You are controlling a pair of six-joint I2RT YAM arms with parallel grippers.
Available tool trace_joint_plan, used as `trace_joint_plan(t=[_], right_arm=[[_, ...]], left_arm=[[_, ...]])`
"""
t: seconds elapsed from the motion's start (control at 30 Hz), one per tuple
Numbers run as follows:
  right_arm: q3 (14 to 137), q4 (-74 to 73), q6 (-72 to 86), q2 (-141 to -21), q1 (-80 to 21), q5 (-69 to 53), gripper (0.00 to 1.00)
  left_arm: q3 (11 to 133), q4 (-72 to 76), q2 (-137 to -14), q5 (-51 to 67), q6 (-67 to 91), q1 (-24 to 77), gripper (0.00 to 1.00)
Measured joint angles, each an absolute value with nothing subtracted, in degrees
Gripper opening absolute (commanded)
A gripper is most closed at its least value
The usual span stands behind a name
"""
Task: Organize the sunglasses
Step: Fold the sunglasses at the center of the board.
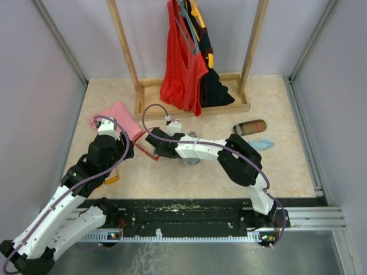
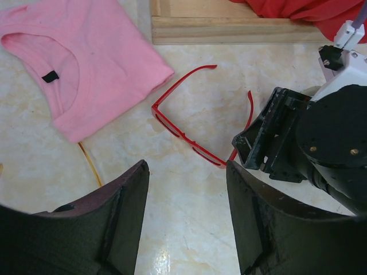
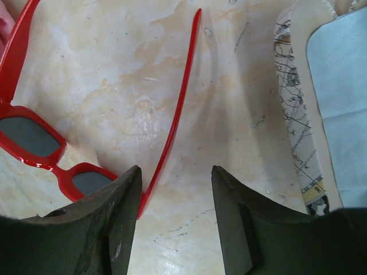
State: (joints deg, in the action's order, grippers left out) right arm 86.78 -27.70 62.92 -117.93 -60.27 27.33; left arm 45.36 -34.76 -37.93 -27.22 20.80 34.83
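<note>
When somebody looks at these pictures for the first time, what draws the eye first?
The red sunglasses lie unfolded on the table, between the left claw and the right claw, both open. Behind them a red top hangs on a wooden rack, and a folded pink shirt lies on the left.

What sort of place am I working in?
Probably a walled lab test cell staged like a wardrobe corner: grey panel walls, wooden clothes rack with hanging garments, folded pink shirt beside the sunglasses.
</note>
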Motion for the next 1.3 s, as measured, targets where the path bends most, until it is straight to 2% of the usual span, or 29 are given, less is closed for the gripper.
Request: trace_joint_plan(t=[0.23, 0.53, 0.9, 1.13, 1.3], right_arm=[[89.23, -28.51, 63.02, -120.01, -60.27, 27.11, 0.43], [89.43, -28.51, 61.56, -121.58, -60.27, 25.65, 0.36], [90.89, -28.84, 58.72, -121.6, -60.27, 24.51, 0.12], [90.78, -28.88, 52.73, -121.56, -60.23, 22.28, 0.04], [90.21, -28.36, 43.0, -121.12, -59.66, 19.18, 0.0]], left_arm=[[45.21, -34.65, -37.54, -26.7, 20.67, 34.83, 0.63], [45.12, -34.65, -37.54, -26.52, 20.64, 34.83, 0.63], [45.06, -34.65, -37.47, -26.55, 20.64, 34.83, 0.64], [45.04, -34.65, -37.47, -26.55, 20.64, 34.83, 0.64], [45.04, -34.65, -37.47, -26.55, 20.64, 34.83, 0.63]])
